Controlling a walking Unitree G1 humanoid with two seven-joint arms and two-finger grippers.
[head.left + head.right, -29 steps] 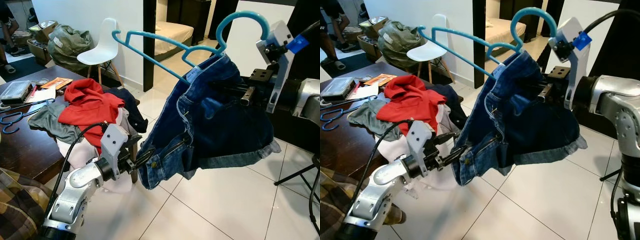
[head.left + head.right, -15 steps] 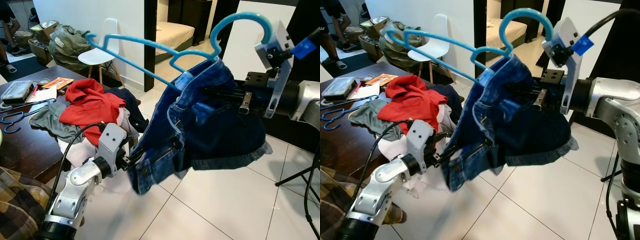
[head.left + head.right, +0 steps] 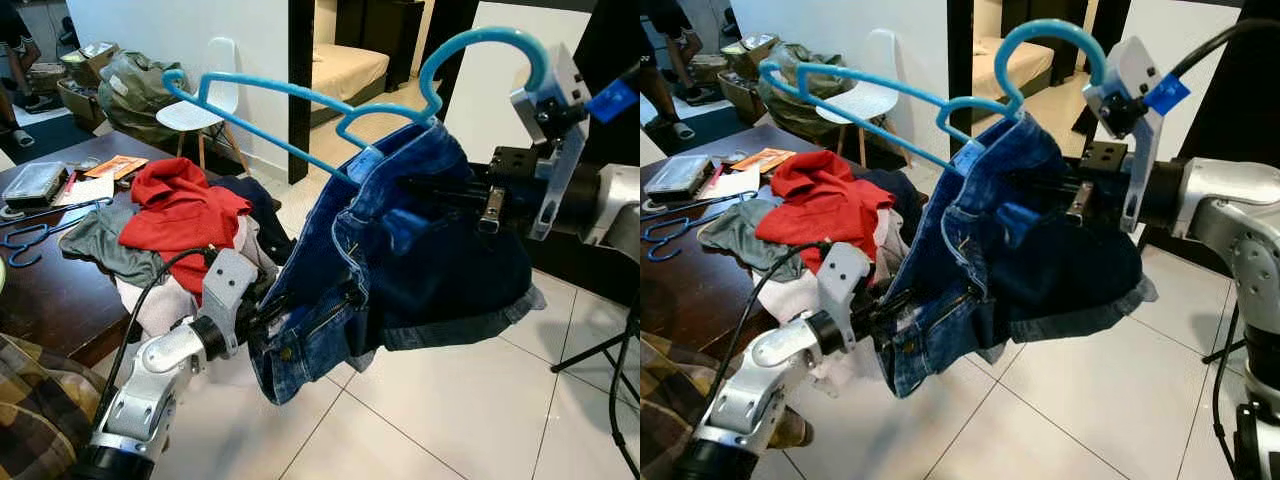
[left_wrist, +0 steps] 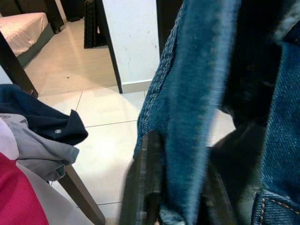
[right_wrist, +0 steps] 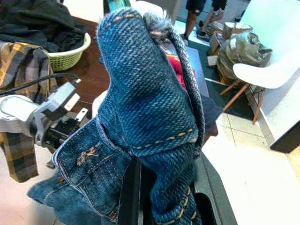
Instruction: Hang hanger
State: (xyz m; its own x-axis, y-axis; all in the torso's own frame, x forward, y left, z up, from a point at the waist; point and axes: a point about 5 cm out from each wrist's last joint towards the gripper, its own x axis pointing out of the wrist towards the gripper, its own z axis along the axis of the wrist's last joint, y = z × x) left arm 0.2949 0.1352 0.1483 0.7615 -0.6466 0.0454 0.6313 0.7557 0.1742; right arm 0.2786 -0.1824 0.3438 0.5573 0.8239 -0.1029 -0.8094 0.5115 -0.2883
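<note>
Dark blue denim shorts (image 3: 420, 250) hang on a light blue plastic hanger (image 3: 330, 100), held up in the air over the tiled floor. My right gripper (image 3: 440, 188) is shut on the shorts near the waistband, just below the hanger's hook (image 3: 480, 50). In the right wrist view the denim (image 5: 150, 108) is bunched between the black fingers (image 5: 129, 197). My left gripper (image 3: 275, 312) is shut on the front waistband of the shorts, and in the left wrist view the fingers (image 4: 145, 187) pinch a denim fold (image 4: 197, 103).
A dark wooden table (image 3: 50, 290) on my left carries a pile of clothes with a red shirt (image 3: 180, 210) on top and another blue hanger (image 3: 30, 235). A white chair (image 3: 195, 105) and bags stand behind it. A tripod leg (image 3: 600, 350) is at the right.
My left gripper has shifted slightly right and down with the waistband. The hanger has swung to the left, and my right gripper has moved and turned a little.
</note>
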